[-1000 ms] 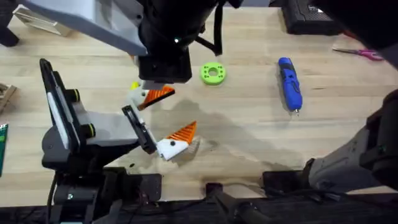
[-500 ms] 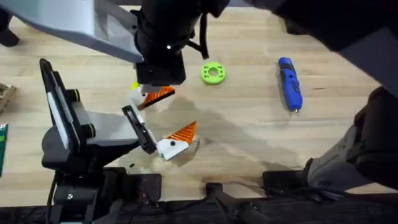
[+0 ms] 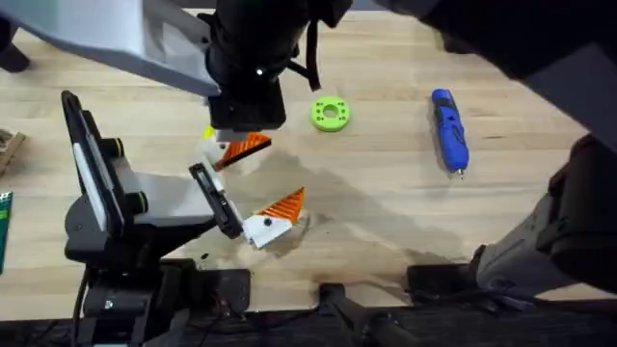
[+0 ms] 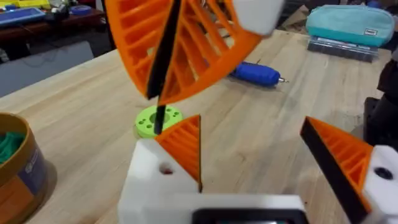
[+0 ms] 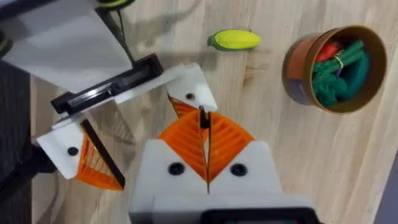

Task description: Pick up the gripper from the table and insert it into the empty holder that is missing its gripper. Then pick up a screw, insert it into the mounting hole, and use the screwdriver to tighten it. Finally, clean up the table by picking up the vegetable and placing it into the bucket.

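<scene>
My right gripper point(image 5: 206, 127) is shut on a thin black screw point(image 5: 203, 118) that sticks out past its orange pads. It hovers just over the holder point(image 5: 194, 87), a white finger block of my left gripper with a mounting hole in its face. The orange gripper point(image 5: 181, 107) sits in that block. My left gripper point(image 4: 249, 134) is open, with orange tips on both fingers. In the overhead view the right arm point(image 3: 253, 77) covers the holder's far side. The blue screwdriver point(image 3: 449, 130) lies at the right. The yellow vegetable point(image 5: 235, 40) lies beside the orange bucket point(image 5: 297, 78).
A green ring disc point(image 3: 331, 114) lies between the arms' work spot and the screwdriver. The bucket holds green and red toys point(image 5: 339, 71). A black box point(image 3: 477, 29) and scissors point(image 3: 559, 83) lie at the far right. Bare wood stretches across the middle and right.
The right arm has shifted slightly left over the holder. The left gripper and the loose things on the table have not moved.
</scene>
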You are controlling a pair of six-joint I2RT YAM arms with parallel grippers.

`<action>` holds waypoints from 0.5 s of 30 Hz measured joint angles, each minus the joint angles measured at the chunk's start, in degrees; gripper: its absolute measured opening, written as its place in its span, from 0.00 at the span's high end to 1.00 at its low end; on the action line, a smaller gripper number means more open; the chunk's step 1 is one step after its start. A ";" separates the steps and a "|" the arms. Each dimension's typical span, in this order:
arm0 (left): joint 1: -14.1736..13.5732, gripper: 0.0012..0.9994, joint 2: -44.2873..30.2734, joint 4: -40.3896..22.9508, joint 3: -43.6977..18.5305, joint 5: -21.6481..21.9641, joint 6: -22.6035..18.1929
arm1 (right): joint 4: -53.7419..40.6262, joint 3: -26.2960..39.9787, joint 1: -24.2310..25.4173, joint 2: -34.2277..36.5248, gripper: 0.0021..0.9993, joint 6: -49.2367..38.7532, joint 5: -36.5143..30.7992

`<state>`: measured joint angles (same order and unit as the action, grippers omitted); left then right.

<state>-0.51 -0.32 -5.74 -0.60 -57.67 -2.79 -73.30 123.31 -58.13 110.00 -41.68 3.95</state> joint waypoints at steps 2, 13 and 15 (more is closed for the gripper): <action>0.00 0.01 0.00 0.00 0.00 0.00 0.00 | 0.00 0.00 0.00 0.00 0.99 -0.14 -0.02; 0.00 0.01 0.02 0.00 0.00 0.00 0.00 | -0.43 0.00 -1.33 0.00 0.99 -0.17 -0.02; 0.00 0.01 0.00 0.00 0.00 0.00 0.00 | -0.83 0.00 -1.33 0.01 0.99 -0.17 -0.02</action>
<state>-0.51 -0.32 -5.74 -0.60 -57.67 -2.79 -74.13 123.31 -59.46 110.01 -41.85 3.92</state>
